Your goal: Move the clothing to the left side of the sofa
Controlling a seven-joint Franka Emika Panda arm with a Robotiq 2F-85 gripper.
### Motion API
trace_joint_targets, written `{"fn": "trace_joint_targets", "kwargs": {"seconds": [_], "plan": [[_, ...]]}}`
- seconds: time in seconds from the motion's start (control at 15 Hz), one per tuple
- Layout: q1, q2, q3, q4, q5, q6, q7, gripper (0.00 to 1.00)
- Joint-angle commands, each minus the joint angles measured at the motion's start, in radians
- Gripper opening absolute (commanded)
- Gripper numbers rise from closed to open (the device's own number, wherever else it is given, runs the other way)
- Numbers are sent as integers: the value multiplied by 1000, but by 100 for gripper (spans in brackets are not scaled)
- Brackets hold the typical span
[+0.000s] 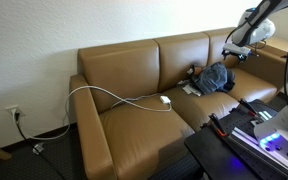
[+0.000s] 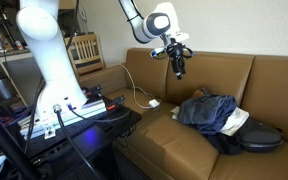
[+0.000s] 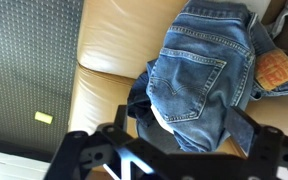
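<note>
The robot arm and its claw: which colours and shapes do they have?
The jointed white robot arm has smooth, rounded segments with darker bands at the joints. Its black metal claw is compact, with two slim black fingers built of open links.

Jeans [image 2: 209, 110] piled on a sofa [image 1: 134, 125] seat close to the backrest, cable [image 1: 162, 99] lying across the seats beside them, gripper [image 2: 179, 70] hanging above the jeans.

Soft even indoor light, faint shadows, mild sheen on the sofa [image 1: 134, 130], tool [image 3: 164, 145] dark and blurred
</note>
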Motion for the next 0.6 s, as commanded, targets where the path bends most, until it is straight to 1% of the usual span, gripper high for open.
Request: {"fn": "trace_joint_targets", "kwargs": {"seconds": [0.0, 0.07, 0.13, 0.2, 0.27, 0.33, 0.4, 0.47, 0.53], "plan": [[50, 6, -46, -2, 52, 5, -40, 100], [51, 1, -51, -3, 51, 5, -39, 100], [53, -25, -52, -27, 45, 2, -66, 100], [-17, -64, -12, -71, 75, 15, -191, 100], [-48, -59, 29, -95, 78, 73, -256, 100], [-84, -36, 69, -90, 113, 104, -330, 100], [-164, -3, 136, -81, 121, 148, -401, 100], [-219, 34, 185, -65, 133, 182, -476, 100], [-272, 82, 224, -24, 129, 206, -538, 100]]}}
